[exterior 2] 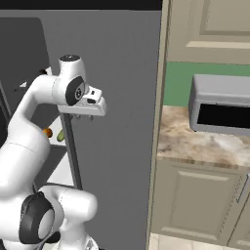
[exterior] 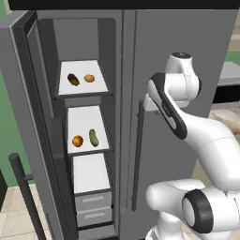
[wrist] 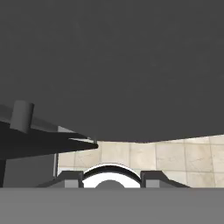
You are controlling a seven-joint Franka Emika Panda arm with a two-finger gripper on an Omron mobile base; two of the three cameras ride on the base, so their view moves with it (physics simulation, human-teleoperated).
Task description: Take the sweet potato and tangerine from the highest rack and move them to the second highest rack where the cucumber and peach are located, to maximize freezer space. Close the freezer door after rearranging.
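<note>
The freezer (exterior: pixel 84 37) stands open, its narrow freezer door (exterior: pixel 16 75) swung out to the left. On the highest rack (exterior: pixel 98 88) lie the dark brown sweet potato (exterior: pixel 72 79) and, to its right, the pale tangerine (exterior: pixel 89 78). The second highest rack (exterior: pixel 82 119) carries the peach (exterior: pixel 78 140) and the green cucumber (exterior: pixel 93 137), which also show past the arm as peach (exterior 2: pixel 47 132) and cucumber (exterior 2: pixel 60 136). My gripper (exterior 2: pixel 82 117) hangs open and empty, fingers down, in front of the wider closed door (exterior: pixel 187 37), right of the racks. Its fingertips (wrist: pixel 70 178) stand far apart.
A third white rack (exterior: pixel 91 173) and grey drawers (exterior: pixel 93 202) sit below. The open door's dark bar handle (exterior: pixel 23 192) juts out low left. The wider door's handle (exterior: pixel 137 154) runs down beside my arm. A microwave (exterior 2: pixel 222 105) rests on the marble counter (exterior 2: pixel 205 144) to the right.
</note>
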